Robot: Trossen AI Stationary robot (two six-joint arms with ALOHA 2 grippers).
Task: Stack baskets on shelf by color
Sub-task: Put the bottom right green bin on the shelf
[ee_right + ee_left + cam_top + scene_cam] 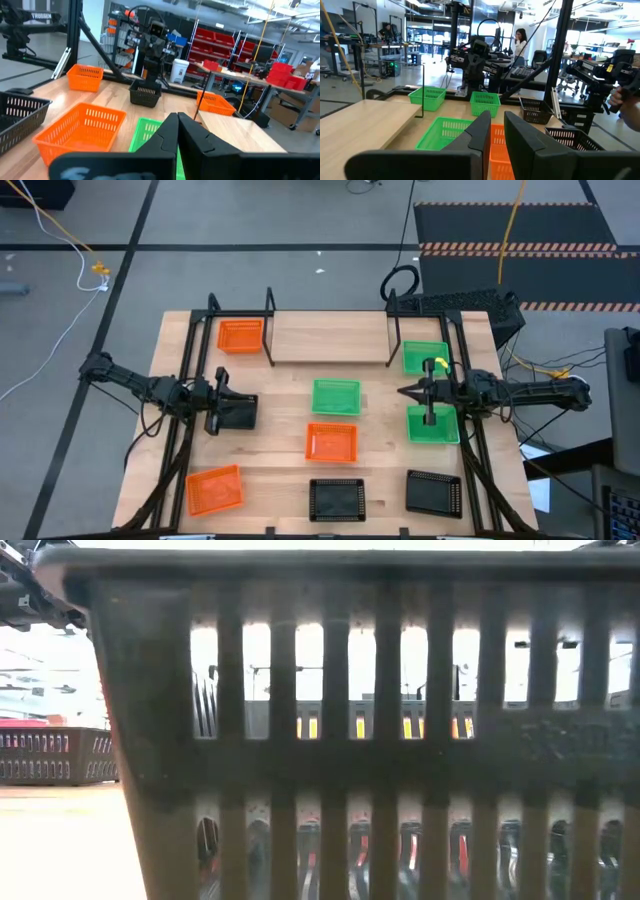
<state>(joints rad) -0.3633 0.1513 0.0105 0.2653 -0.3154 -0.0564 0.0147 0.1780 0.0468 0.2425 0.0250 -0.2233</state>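
Above a black basket (237, 413), the left gripper (216, 402) sits at the left middle of the counter (290, 375), jaws nearly shut and holding nothing. In the right wrist view that basket rests on the counter. The right gripper (418, 393) rests over a green basket (433, 425) on the right side, jaws pressed together and holding nothing that can be seen.

The shelf (330, 337) stands along the far edge of the counter. One orange basket (240, 336) sits at its left end and one green basket (425, 356) at its right end; the middle stretch is bare.

Other baskets lie loose on the counter: a green one (335, 396) and an orange one (331, 441) in the centre, an orange one (214, 490) near left, two black ones (336, 500) (433, 492) along the near edge.

Judging by the layout, the black basket belongs on the bare middle of the shelf. To do this well, the left arm should carry it level, lift it over the shelf's black upright (270, 320), set it down squarely between the two end baskets, and let go only once it rests flat.
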